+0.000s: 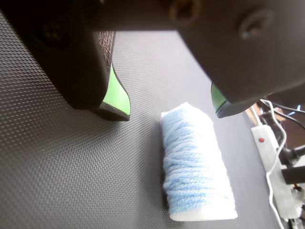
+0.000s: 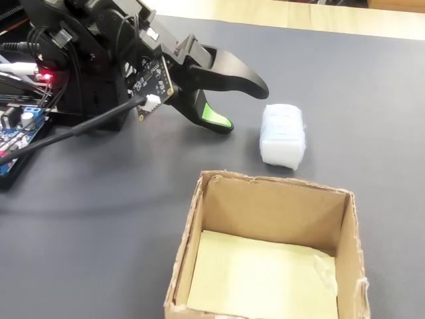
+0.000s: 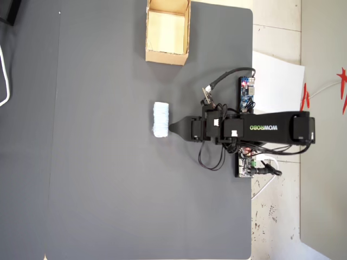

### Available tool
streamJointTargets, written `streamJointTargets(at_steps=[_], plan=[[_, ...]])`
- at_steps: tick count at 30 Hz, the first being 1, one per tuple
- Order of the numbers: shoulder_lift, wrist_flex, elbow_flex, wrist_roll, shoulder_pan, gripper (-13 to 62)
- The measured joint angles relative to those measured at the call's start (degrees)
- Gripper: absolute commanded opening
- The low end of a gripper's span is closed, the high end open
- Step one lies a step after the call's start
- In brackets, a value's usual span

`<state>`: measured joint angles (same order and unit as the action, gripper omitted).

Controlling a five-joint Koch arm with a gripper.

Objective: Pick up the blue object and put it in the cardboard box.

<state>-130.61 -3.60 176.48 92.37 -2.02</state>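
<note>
Now my fingers (image 1: 169, 112) stand spread, gripping nothing.
Roll (image 3: 161, 119) lies on the table (image 3: 97, 179), box (image 3: 167, 54) at its twelve o'clock overhead.

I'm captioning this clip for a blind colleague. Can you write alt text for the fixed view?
A black robot gripper with green pads, jaws open, reaches toward a pale blue roll of yarn lying on a dark gray mat. An open cardboard box sits in the foreground, nearer the camera.

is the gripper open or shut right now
Open. In the wrist view the gripper shows a wide gap between its green-padded fingertips, with the blue yarn roll lying just ahead, ungrasped.
</note>
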Motion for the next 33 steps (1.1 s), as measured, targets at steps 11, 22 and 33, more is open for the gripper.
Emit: streamJointTargets(at_steps=[11,22,33], plan=[[0.0,0.0,0.0,0.4,0.4,33.9],[0.0,15.7,-9.7,0.4,0.5,33.8],[9.2,28.7,-25.8,0.2,-0.4,33.8]])
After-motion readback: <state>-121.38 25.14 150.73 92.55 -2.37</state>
